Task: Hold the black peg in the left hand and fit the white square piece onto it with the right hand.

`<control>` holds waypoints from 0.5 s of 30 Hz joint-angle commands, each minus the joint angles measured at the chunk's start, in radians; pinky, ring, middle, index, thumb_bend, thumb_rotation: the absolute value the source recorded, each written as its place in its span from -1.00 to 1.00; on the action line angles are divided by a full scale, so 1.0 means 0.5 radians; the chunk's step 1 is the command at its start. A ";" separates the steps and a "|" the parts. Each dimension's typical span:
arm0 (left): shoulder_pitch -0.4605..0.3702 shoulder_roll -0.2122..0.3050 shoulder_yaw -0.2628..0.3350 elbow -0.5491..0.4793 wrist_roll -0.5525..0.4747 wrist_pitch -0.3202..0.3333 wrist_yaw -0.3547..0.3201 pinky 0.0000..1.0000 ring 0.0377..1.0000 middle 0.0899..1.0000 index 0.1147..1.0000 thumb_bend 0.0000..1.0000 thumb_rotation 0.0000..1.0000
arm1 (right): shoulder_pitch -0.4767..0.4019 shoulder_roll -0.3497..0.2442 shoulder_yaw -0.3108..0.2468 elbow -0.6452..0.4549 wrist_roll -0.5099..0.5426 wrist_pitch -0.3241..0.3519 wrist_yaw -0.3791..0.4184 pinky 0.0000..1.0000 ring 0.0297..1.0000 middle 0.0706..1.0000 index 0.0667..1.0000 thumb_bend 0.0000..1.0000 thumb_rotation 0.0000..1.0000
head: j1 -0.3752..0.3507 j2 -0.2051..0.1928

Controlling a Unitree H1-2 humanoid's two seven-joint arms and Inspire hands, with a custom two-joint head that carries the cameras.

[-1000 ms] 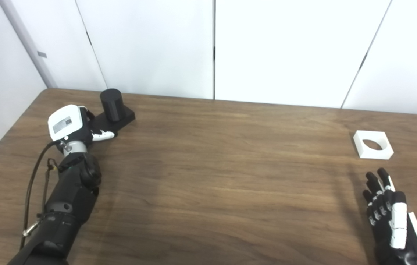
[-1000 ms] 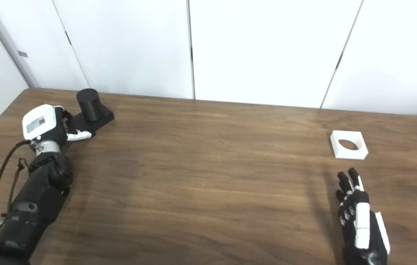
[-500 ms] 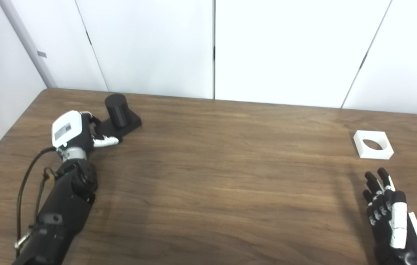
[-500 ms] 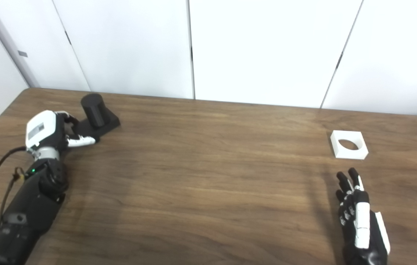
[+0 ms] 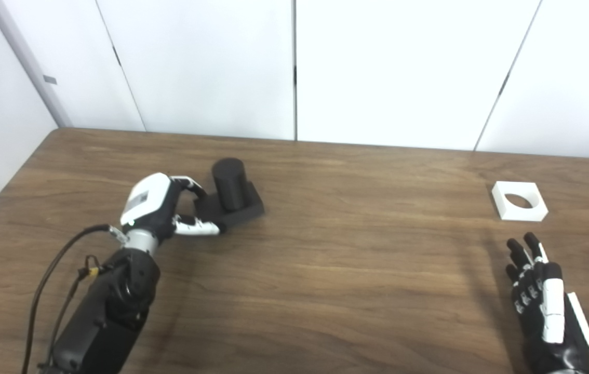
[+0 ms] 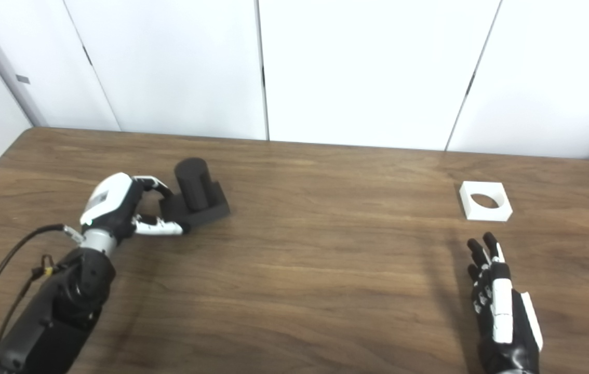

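The black peg (image 5: 229, 177), a short cylinder on a square black base (image 5: 245, 212), is held by its base in my left hand (image 5: 162, 205), left of the table's middle. It looks to be at or just above the wood; I cannot tell which. The white square piece (image 5: 519, 200), with a round hole through it, lies flat at the right side of the table. My right hand (image 5: 543, 298) hovers open near the front right, fingers stretched toward the white piece but a little short of it.
The brown wooden table (image 5: 336, 270) fills the view and ends at white wall panels (image 5: 294, 67) behind. A black cable (image 5: 61, 259) hangs along my left forearm.
My left hand has carried the black peg from the far left back corner rightward and nearer. The right hand stays put. The camera has shifted slightly.
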 commanded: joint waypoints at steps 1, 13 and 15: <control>-0.027 0.004 -0.011 -0.131 0.064 -0.057 0.010 0.58 0.68 0.54 -0.15 0.01 -0.89 | 0.003 0.067 0.016 -0.030 -0.005 0.021 0.002 1.00 1.00 0.86 1.00 0.18 1.00 | 0.000 0.002; 0.219 -0.209 -0.218 -0.412 0.296 -0.073 -0.063 0.61 0.70 0.55 -0.15 0.01 -0.88 | -0.029 0.083 0.023 -0.035 0.020 0.034 -0.029 1.00 0.98 0.82 1.00 0.14 1.00 | -0.132 0.100; 0.271 -0.244 -0.252 -0.443 0.335 -0.104 -0.055 0.59 0.67 0.54 -0.15 0.01 -0.88 | -0.030 0.082 0.028 -0.050 0.017 0.061 -0.036 1.00 1.00 0.83 1.00 0.16 1.00 | -0.151 0.120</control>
